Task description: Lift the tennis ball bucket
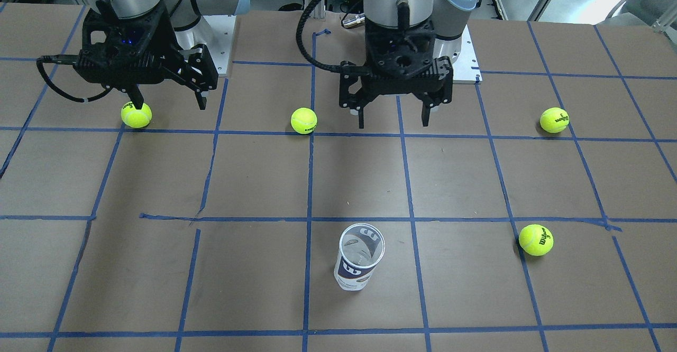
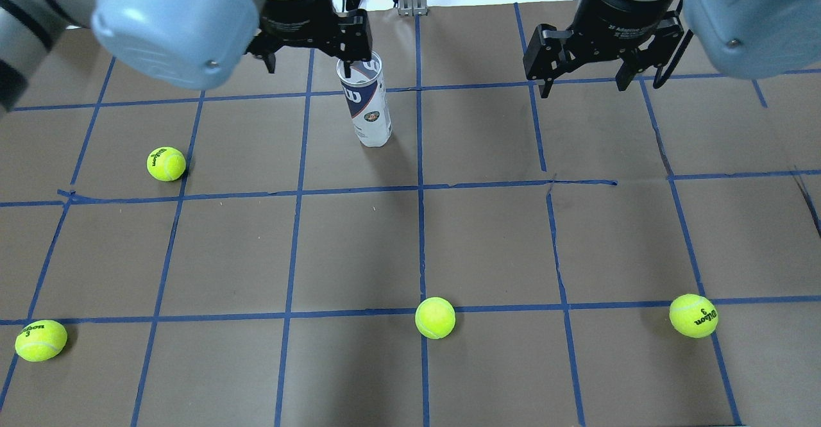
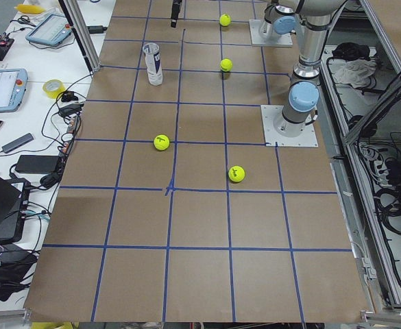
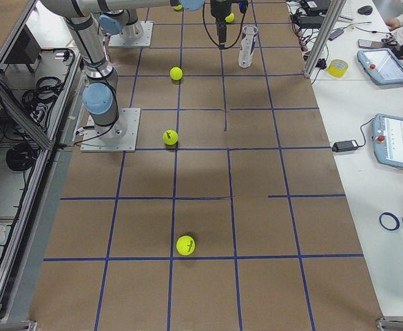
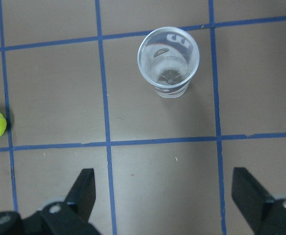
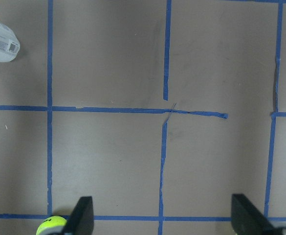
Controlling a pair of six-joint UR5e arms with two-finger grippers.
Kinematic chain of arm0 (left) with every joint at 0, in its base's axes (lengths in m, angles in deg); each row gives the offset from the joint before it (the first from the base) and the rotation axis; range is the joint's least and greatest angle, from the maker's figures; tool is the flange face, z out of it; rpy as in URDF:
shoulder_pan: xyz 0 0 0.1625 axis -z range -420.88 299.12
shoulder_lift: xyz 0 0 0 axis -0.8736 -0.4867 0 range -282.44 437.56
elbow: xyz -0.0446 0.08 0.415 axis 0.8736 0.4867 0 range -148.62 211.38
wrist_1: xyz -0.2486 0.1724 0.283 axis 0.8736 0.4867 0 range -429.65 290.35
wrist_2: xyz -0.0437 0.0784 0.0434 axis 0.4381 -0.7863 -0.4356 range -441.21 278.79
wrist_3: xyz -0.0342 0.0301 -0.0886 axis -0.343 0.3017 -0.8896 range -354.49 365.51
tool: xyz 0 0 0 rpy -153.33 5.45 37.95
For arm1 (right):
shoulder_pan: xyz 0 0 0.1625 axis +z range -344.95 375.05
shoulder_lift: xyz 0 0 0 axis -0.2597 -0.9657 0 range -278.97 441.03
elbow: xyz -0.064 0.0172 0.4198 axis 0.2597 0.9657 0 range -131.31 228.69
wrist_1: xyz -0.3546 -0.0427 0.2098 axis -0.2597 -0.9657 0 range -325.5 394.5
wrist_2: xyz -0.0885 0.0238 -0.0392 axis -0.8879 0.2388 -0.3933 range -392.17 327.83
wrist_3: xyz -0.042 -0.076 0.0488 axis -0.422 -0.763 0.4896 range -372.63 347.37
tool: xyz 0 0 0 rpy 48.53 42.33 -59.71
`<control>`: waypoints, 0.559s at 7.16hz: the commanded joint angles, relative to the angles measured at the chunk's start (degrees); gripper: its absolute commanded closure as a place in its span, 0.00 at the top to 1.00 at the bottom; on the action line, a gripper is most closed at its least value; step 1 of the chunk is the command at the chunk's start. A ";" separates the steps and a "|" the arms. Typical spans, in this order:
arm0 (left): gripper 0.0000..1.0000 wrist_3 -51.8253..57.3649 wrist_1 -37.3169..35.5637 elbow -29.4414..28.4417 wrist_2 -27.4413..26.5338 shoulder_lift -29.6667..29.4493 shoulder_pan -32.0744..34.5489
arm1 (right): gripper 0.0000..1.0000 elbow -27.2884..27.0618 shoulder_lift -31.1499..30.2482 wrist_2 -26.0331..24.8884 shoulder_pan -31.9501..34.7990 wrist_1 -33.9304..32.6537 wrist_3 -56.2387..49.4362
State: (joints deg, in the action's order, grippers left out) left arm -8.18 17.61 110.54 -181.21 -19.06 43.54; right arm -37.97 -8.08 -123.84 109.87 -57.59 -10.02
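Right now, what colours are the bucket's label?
Navy and white; the tennis ball bucket shows best overhead exterior.

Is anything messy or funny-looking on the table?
A little. The bucket stands upright but empty, while four balls lie scattered over the table instead of inside it. One strip of blue tape is also crooked and wrinkled where the lines cross.

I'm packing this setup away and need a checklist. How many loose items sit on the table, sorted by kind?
tennis balls: 4
tennis ball bucket: 1
Total: 5
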 commanded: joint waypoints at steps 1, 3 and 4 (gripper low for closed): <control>1.00 0.51 6.93 2.57 -0.20 5.97 -5.44 | 1.00 0.00 -0.01 0.00 -0.07 -0.02 -0.06; 1.00 1.03 6.62 6.35 2.58 8.71 -8.61 | 1.00 0.00 0.07 0.09 -0.07 -0.02 -0.06; 1.00 2.43 3.22 6.36 6.87 8.63 -11.84 | 1.00 0.00 -0.10 0.09 0.02 -0.02 -0.06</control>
State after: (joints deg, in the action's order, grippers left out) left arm -6.93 23.43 116.00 -178.38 -10.99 34.85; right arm -37.97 -8.10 -123.78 109.81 -57.61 -10.08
